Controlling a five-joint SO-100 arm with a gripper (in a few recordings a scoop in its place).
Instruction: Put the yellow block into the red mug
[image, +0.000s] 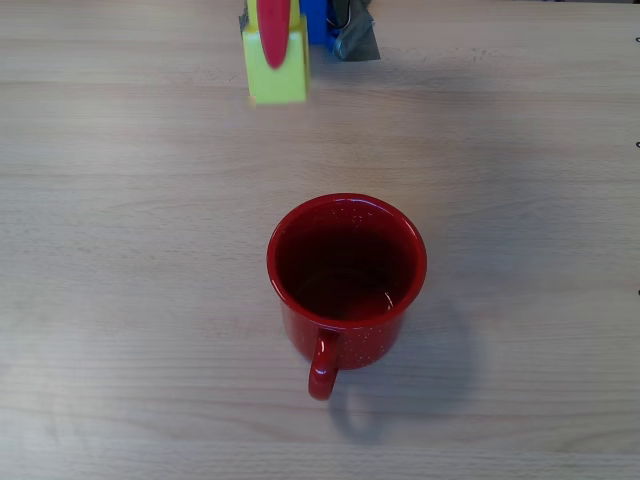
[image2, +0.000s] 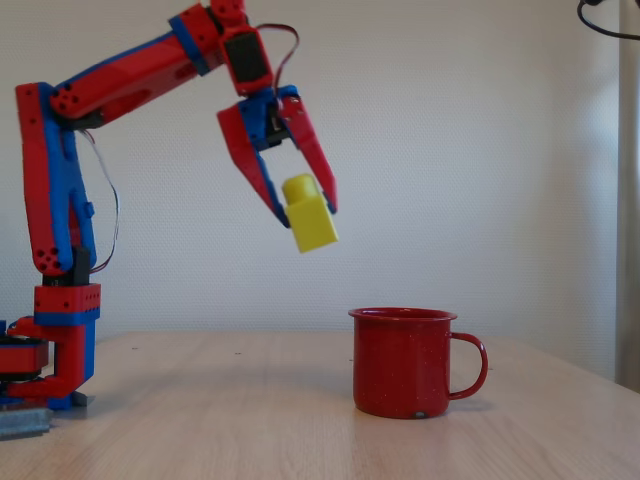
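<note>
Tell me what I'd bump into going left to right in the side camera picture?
The arm's red and blue base → the gripper, up in the air, holding the yellow block → the red mug on the table, its handle pointing right.

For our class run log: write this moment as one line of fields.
phase: carry | gripper: shut on yellow block, held high | red mug: upright on table, empty | block short of mug rim
</note>
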